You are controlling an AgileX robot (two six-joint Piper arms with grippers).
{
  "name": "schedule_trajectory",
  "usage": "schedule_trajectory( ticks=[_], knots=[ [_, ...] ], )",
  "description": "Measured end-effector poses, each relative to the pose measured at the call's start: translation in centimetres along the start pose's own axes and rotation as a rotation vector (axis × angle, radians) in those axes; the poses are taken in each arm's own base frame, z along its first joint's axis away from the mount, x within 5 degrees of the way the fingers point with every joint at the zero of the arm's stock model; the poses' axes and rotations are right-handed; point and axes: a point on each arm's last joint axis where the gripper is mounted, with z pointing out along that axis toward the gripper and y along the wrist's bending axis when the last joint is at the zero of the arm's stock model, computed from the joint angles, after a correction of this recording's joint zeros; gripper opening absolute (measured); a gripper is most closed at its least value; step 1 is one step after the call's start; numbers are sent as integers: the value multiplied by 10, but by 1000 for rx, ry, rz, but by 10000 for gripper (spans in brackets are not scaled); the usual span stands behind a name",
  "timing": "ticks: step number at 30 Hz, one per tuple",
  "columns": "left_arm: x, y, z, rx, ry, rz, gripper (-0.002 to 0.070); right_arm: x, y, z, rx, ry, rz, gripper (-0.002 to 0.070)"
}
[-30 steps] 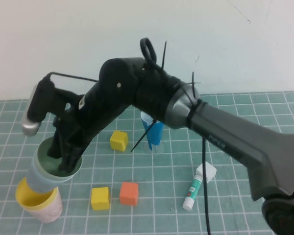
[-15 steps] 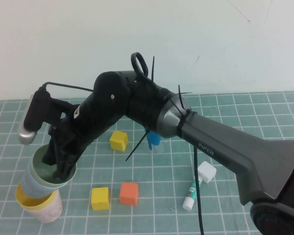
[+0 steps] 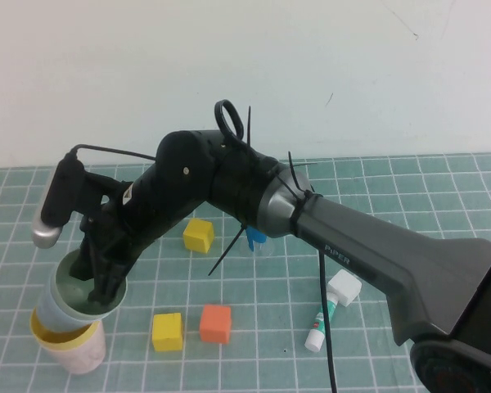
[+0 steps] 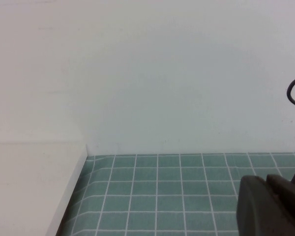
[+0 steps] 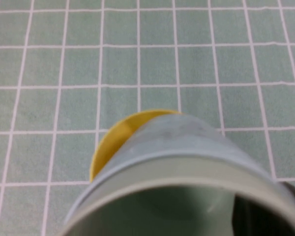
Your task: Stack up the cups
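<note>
My right gripper (image 3: pixel 98 278) reaches across to the table's left front and is shut on the rim of the pale green cup (image 3: pixel 69 288). That cup is nested in the light blue cup (image 3: pixel 47 315). Both sit tilted in the mouth of the yellow cup (image 3: pixel 61 337), which stands inside the pink cup (image 3: pixel 83 359). The right wrist view shows the green cup's inside (image 5: pixel 177 211), the blue wall (image 5: pixel 177 140), the yellow rim (image 5: pixel 115 137) and one finger (image 5: pixel 258 219) inside the cup. My left gripper (image 4: pixel 270 209) is a dark shape over the tiles near the wall.
A blue cup (image 3: pixel 256 239) stands behind the right arm. A yellow cube (image 3: pixel 199 235) lies beside it. Another yellow cube (image 3: pixel 167 331) and an orange cube (image 3: pixel 216 323) lie near the front. A white-and-green tube (image 3: pixel 320 322) and a white block (image 3: pixel 344 287) lie to the right.
My right gripper has moved down and left with the green and blue cups. They now sit lower in the yellow cup.
</note>
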Motion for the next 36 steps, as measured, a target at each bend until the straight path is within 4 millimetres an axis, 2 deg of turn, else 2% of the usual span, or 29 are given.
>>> schedule_trajectory(
  ticks=[6, 8, 20, 24, 27, 29, 31, 35, 36],
  knots=[
    [1, 0, 0, 0, 0, 3, -1, -1, 0, 0, 4, -7, 0, 251],
    [1, 0, 0, 0, 0, 3, -1, -1, 0, 0, 0, -13, 6, 276],
    [0, 0, 0, 1, -2, 3, -1, -6, 1, -2, -7, -52, 6, 296],
    [0, 0, 0, 3, -6, 3, -1, -12, 1, -9, 1, -66, -19, 294],
    [0, 0, 0, 5, -11, 3, -1, -21, 2, -24, 17, -61, -65, 261],
    [-1, -1, 0, 6, -13, 3, -1, -29, 1, -41, 48, -29, -127, 179],
    [-1, -1, 0, 7, -16, 3, -1, -37, 2, -63, 88, 21, -192, 80],
    [-2, -1, -2, 10, -32, 4, -1, -50, 1, -113, 218, 134, -257, 17],
    [-2, -1, -2, 10, -36, 5, -1, -53, 1, -131, 266, 174, -269, 10]
  ],
)
